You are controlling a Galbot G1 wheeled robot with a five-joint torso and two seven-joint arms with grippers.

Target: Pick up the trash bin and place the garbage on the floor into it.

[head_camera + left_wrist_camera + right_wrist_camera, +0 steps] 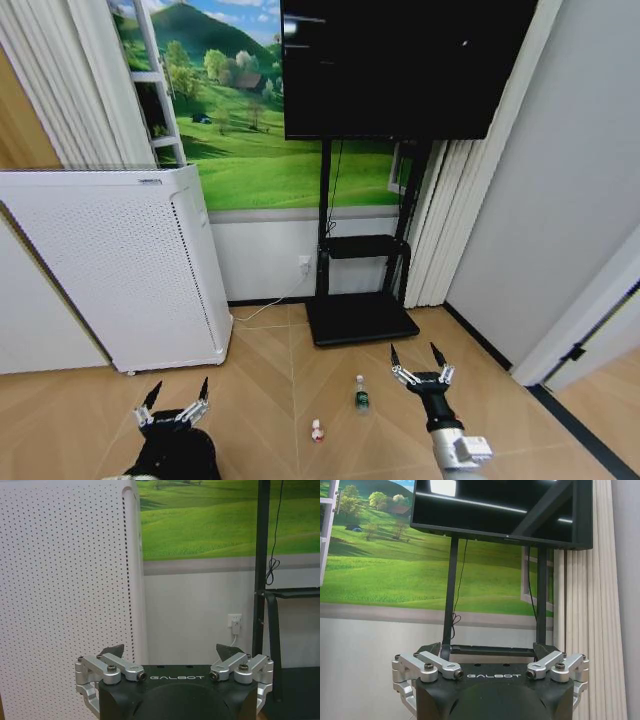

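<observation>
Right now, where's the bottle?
Head view: the bottle stands on the floor, left of the right end effector, before the TV stand.

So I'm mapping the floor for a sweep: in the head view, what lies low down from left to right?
Left gripper, open → small red-and-white piece → bottle → right gripper, open.

Two litter items on the tan herringbone wooden floor (pixel 270 370): one clear green-labelled bottle (pixel 361 394), one small red-and-white piece (pixel 317 431). One tall white perforated appliance (pixel 110 265). One black wall-size screen (pixel 400 65).
</observation>
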